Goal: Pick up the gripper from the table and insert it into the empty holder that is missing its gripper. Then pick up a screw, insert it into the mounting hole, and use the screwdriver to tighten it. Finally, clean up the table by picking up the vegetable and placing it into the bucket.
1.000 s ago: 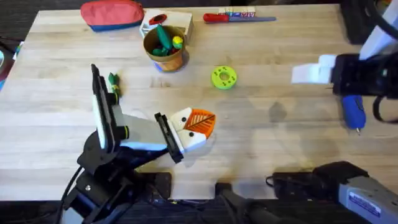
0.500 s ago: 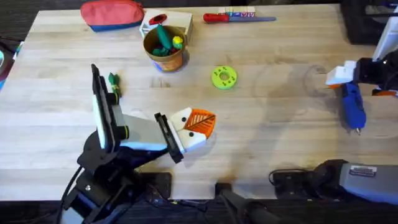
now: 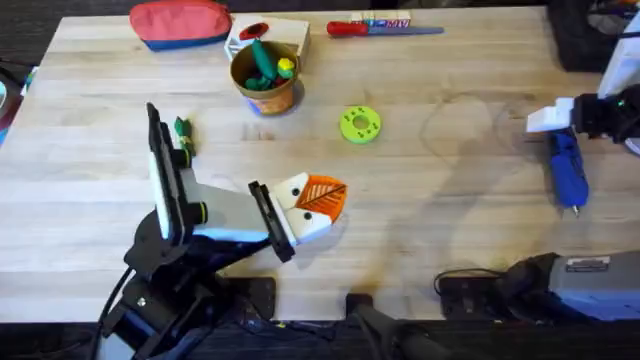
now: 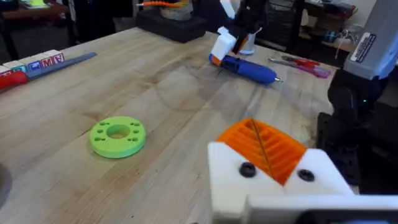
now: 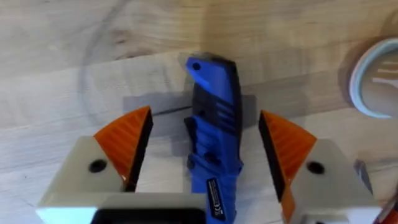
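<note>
Right gripper [image 5: 205, 155] is over the screwdriver [image 3: 568, 170] at the table's right edge, fingers spread wide. In the right wrist view the blue body [image 5: 214, 137] sits in the gap between the two orange pads [image 5: 127, 140], neither pad touching it, so nothing is gripped. The gripper straddles the handle end.

Screwdriver lies flat on the table [image 3: 440, 250]. In the overhead view its long axis runs roughly away from the arm bases, with the metal bit at the near end pointing back toward the bases and the butt end under the gripper.

Left gripper [image 3: 318, 203] rests low on the table left of centre. Its white fingers with orange pads look close together, with nothing between them, but I can't tell for certain whether they are closed.

The bucket [image 3: 265, 75] stands at the far left-centre, upright, with green and yellow toys inside. The vegetable [image 3: 182, 128] lies on the table by the left arm, well apart from the bucket. A lime-green disc [image 3: 360, 124] sits between the bucket and the screwdriver, and a red-handled file [image 3: 350, 29] lies along the far edge.
</note>
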You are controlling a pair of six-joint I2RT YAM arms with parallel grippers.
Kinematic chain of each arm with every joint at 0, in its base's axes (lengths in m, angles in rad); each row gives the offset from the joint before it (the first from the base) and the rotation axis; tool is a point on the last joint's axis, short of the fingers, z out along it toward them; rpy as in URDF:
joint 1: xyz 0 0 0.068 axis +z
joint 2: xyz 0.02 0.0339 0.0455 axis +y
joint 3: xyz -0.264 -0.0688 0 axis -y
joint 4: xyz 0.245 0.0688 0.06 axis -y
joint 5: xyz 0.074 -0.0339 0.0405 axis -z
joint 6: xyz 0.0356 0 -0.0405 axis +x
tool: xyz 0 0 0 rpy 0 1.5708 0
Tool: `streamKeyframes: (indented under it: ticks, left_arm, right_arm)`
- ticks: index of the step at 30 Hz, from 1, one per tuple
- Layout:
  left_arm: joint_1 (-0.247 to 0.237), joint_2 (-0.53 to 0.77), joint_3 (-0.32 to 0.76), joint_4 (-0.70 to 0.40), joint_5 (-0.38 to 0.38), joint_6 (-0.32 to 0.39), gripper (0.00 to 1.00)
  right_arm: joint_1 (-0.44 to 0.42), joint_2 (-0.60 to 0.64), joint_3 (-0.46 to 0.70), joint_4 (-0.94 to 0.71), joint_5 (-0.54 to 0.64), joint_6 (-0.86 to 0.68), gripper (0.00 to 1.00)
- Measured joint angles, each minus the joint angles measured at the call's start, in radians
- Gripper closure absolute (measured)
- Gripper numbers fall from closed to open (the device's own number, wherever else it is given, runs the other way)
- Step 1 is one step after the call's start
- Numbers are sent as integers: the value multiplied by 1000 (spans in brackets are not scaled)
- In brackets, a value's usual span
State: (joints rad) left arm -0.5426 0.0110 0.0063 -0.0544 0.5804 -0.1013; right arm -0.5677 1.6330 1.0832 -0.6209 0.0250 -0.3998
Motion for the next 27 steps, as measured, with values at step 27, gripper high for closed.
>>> streamKeyframes:
  ticks: [27]
  left_arm:
    - [0, 0, 0, 0, 0, 0, 985]
  right_arm:
    - [-108, 104, 0, 37, -104, -74, 402]
